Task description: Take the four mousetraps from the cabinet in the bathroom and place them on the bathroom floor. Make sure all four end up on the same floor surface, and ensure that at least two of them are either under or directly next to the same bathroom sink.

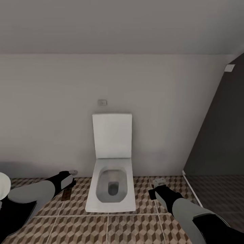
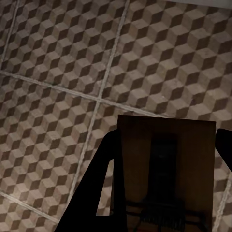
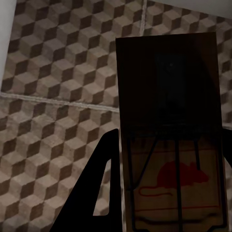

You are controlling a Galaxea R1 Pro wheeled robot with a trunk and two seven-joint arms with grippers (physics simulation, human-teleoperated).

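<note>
Two traps in hand, facing the toilet, no sink ahead.

I count two flat dark-brown wooden mousetraps: one (image 2: 166,169) clamped in my left gripper (image 1: 67,183), one with a red mouse print (image 3: 169,135) clamped in my right gripper (image 1: 156,189), both above the cube-patterned brown and beige tiled floor (image 1: 112,228). One white toilet (image 1: 111,189) stands between the arms. Risk, I judge: releasing here leaves them away from any sink, and a high drop could bounce them.
</note>
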